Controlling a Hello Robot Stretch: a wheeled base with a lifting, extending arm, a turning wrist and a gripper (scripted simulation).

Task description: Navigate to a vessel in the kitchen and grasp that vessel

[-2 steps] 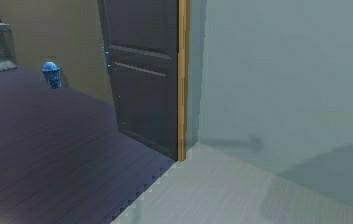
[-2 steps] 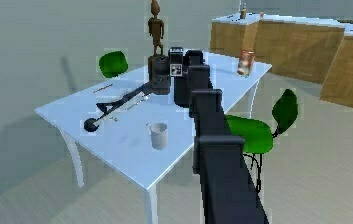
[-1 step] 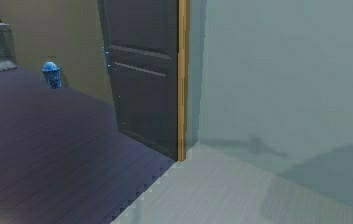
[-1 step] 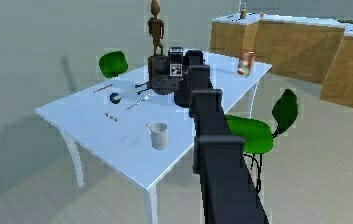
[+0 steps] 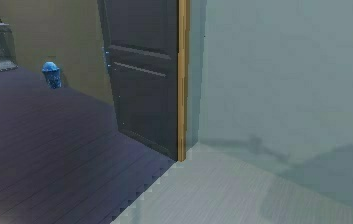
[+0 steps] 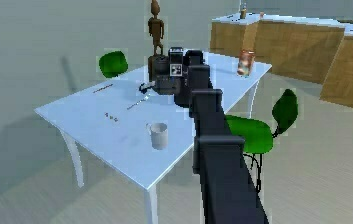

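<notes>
Okay, arm side view first: pale table (image 6: 89,108) with white cup (image 6: 159,135) upright near its front edge, just left of dark arm (image 6: 222,150). Farther out, gripper (image 6: 156,85) over table's middle, below brown statue (image 6: 158,30); small things on tabletop at and behind it, so cannot tell whether holding anything. Orange-and-white cylinder (image 6: 246,63) standing at table's far end. Small utensils (image 6: 112,118) lying on left part. Green chairs (image 6: 254,125) at both sides, wooden counters (image 6: 284,40) behind. Forward view: dark panelled door (image 5: 144,70) against wooden frame (image 5: 183,80), dark plank floor (image 5: 44,150) on the left, blue object (image 5: 51,73) on it, pale green wall (image 5: 284,70) on the right.
</notes>
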